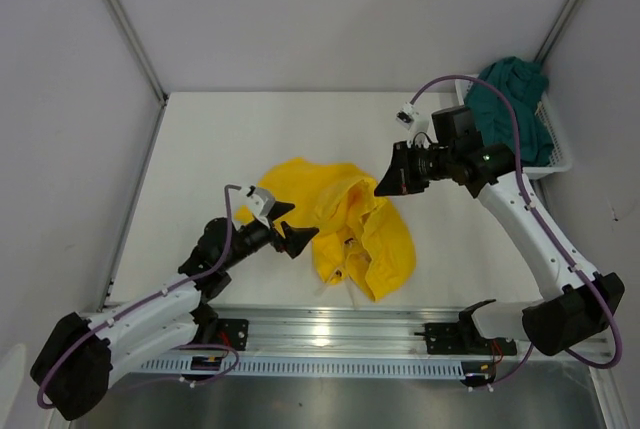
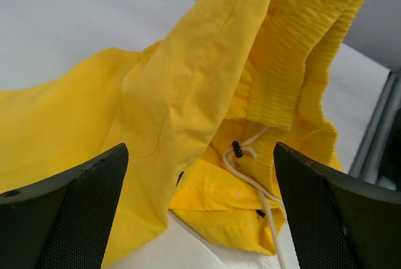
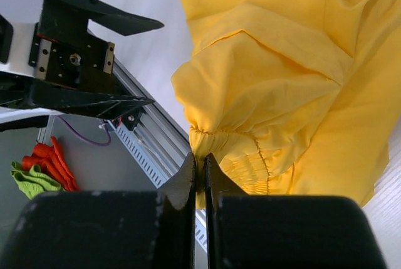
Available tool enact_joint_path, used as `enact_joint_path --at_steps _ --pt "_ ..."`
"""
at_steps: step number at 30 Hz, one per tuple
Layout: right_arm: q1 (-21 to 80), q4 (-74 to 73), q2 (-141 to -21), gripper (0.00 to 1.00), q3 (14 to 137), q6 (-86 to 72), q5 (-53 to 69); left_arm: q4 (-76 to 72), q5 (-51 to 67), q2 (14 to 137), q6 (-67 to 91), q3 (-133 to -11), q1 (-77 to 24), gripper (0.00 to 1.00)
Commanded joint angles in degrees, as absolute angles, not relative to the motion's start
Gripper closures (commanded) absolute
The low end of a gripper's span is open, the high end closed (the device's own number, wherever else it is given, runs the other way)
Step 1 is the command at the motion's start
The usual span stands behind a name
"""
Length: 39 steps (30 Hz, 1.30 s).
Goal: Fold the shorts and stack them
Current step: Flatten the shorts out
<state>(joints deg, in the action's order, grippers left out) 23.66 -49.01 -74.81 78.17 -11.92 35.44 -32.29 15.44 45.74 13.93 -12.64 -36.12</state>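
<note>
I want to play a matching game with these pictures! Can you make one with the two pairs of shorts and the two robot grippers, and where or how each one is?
Things:
1. yellow shorts
2. green shorts
3. left gripper
4. right gripper

Place or state:
A. open wide, holding nothing
B. heaped on the white basket in the far right corner
C. shut, pinching yellow cloth
D. crumpled in the middle of the table

Pairs: 1-D, 2-B, 3-A, 4-C
</note>
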Motion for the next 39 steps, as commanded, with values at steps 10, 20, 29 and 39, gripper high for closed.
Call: enact_joint_path --at_steps 10,20,29,39 --pt "20.57 -50.54 -73.74 1.00 82.53 -9.84 43.77 -37.09 6.51 64.32 0.97 -20.12 -40.25 0.02" --pt "16.97 -51.24 -71.46 1.00 81.91 -9.67 47.19 -29.64 1.23 75.83 -3.34 -28.55 -40.96 0.40" --pt "13.71 -48.52 -68.82 1.00 78.05 -11.07 48.17 -18.03 -6.14 74.98 -2.73 -36.99 -40.96 1.00" --pt "12.23 -40.08 -64.51 1.00 82.60 -16.43 52.12 2.66 -18.11 65.75 -0.44 -55.81 -41.04 0.90"
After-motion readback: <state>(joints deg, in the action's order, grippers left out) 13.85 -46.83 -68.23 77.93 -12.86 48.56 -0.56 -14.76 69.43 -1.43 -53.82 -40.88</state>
